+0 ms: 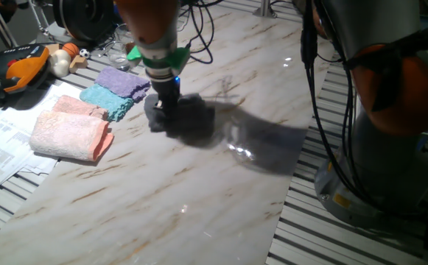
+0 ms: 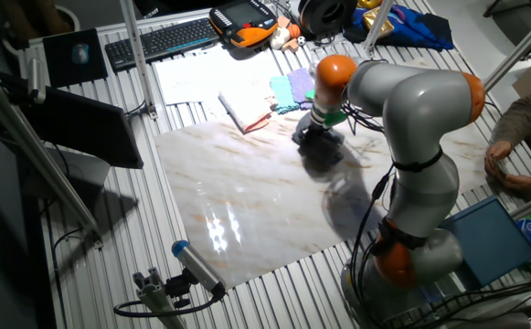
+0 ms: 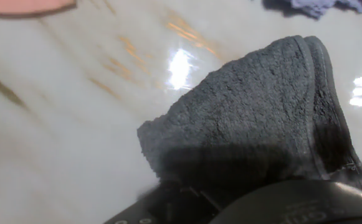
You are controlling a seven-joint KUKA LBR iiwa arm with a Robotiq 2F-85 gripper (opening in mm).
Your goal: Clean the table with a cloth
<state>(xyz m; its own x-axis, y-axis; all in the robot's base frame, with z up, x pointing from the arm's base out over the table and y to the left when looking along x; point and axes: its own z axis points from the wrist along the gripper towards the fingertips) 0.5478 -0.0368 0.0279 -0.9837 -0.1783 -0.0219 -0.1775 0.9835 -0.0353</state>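
The cloth (image 1: 188, 119) is a dark charcoal-grey terry piece lying on the white veined table (image 1: 199, 199), a little left of the middle. My gripper (image 1: 162, 110) comes straight down onto the cloth's left end and looks shut on it. From the other fixed view, the gripper (image 2: 318, 131) stands on the cloth (image 2: 320, 146) near the far edge of the table (image 2: 238, 183). The hand view shows the cloth (image 3: 261, 118) bunched up close against the gripper's black base, with the table (image 3: 62, 124) beyond. The fingertips themselves are hidden by the cloth.
A pink folded towel (image 1: 70, 132), a teal cloth (image 1: 109, 99) and a purple cloth (image 1: 123, 81) lie just left of the gripper. Papers (image 1: 7, 140) and an orange pendant (image 1: 22, 66) sit further left. The arm's base (image 1: 390, 147) stands at the right.
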